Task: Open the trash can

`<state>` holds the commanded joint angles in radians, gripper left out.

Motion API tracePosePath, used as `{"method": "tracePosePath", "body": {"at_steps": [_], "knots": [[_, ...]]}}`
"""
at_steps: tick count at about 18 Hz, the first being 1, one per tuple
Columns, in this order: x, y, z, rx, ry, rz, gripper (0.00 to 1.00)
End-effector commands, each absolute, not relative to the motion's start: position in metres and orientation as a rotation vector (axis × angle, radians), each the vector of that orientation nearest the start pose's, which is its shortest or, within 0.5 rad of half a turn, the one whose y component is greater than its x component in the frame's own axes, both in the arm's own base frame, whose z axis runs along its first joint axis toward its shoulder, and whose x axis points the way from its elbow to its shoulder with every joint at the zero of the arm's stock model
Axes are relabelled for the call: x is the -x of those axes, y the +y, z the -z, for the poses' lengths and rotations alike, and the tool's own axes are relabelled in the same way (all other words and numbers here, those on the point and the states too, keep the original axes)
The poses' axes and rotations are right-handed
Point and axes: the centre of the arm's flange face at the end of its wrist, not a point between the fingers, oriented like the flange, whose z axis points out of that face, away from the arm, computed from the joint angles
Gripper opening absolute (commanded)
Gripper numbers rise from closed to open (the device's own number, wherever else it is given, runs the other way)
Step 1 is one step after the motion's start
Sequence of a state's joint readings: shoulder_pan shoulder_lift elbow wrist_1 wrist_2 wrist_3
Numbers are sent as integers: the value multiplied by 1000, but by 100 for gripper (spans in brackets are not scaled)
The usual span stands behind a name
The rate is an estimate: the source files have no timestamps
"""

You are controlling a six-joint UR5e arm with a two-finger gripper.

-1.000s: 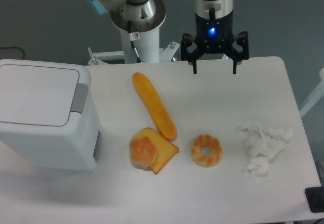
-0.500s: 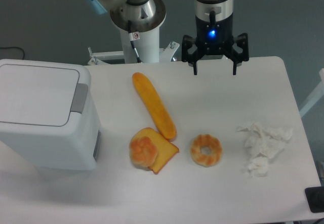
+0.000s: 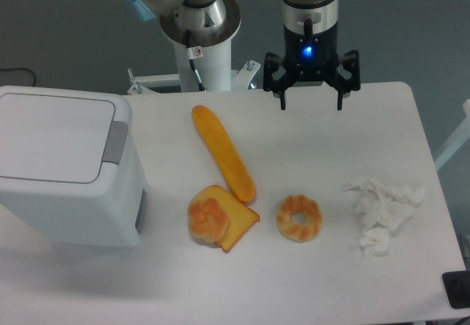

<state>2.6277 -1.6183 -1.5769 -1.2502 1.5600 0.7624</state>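
Trash can (image 3: 66, 167), lid shut, grey tab (image 3: 114, 141) facing right, sits at table's left edge; gripper (image 3: 311, 106), jaws spread & empty, hangs over far edge, well apart, w/ food betw.

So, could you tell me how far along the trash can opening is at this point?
Nothing looks done yet: the trash can has its lid flat and closed. Nothing is in hand either; the gripper hangs open and empty at the table's far edge, well to the right of the bin. Left: reach the grey push tab and press it.
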Motion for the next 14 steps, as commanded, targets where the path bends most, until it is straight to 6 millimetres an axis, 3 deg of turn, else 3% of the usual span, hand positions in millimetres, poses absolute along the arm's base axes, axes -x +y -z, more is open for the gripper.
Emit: {"method": "tracePosePath", "body": {"at_steps": [14], "knots": [[397, 379, -488, 2934, -431, -286, 100]]}}
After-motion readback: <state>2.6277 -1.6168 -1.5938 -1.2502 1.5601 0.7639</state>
